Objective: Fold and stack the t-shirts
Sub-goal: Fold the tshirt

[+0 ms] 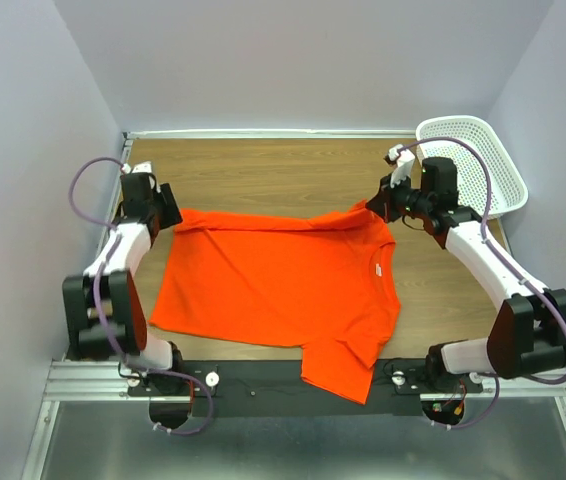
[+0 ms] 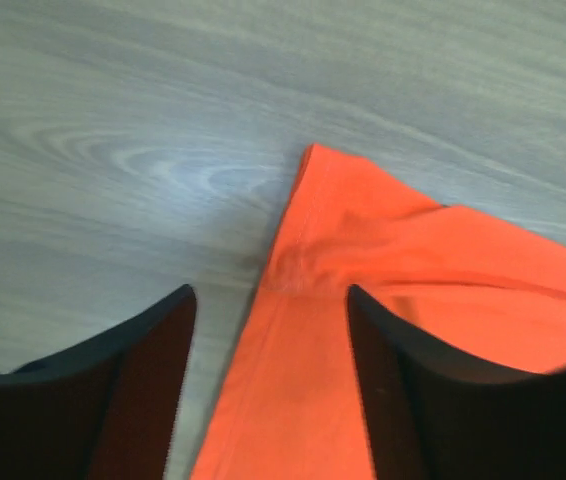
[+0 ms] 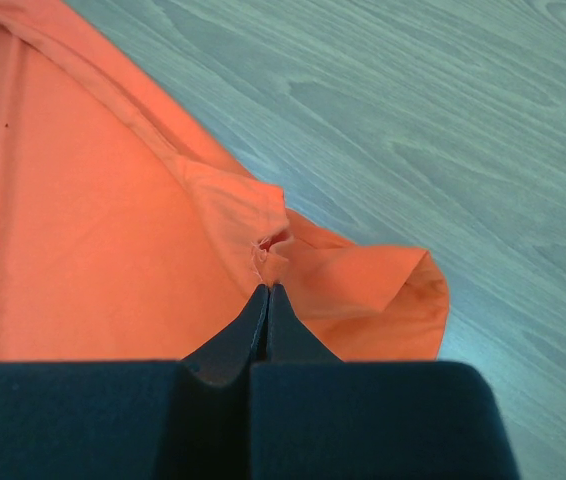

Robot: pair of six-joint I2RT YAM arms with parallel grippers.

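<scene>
One orange-red t-shirt [image 1: 283,285] lies spread mostly flat on the wooden table [image 1: 263,170], its collar to the right and one sleeve hanging over the near edge. My left gripper [image 1: 170,214] is at the shirt's far left corner. In the left wrist view it [image 2: 270,292] is open, its jaws astride the shirt's hem edge [image 2: 303,330], with the corner tip just ahead. My right gripper [image 1: 376,208] is at the shirt's far right. In the right wrist view it [image 3: 268,289] is shut on a pinch of the t-shirt [image 3: 113,230] beside the folded far sleeve [image 3: 373,285].
A white perforated plastic basket [image 1: 478,160] stands at the table's far right corner, just behind my right arm. Bare wood shows along the far side of the table. Grey walls close in on the left, back and right.
</scene>
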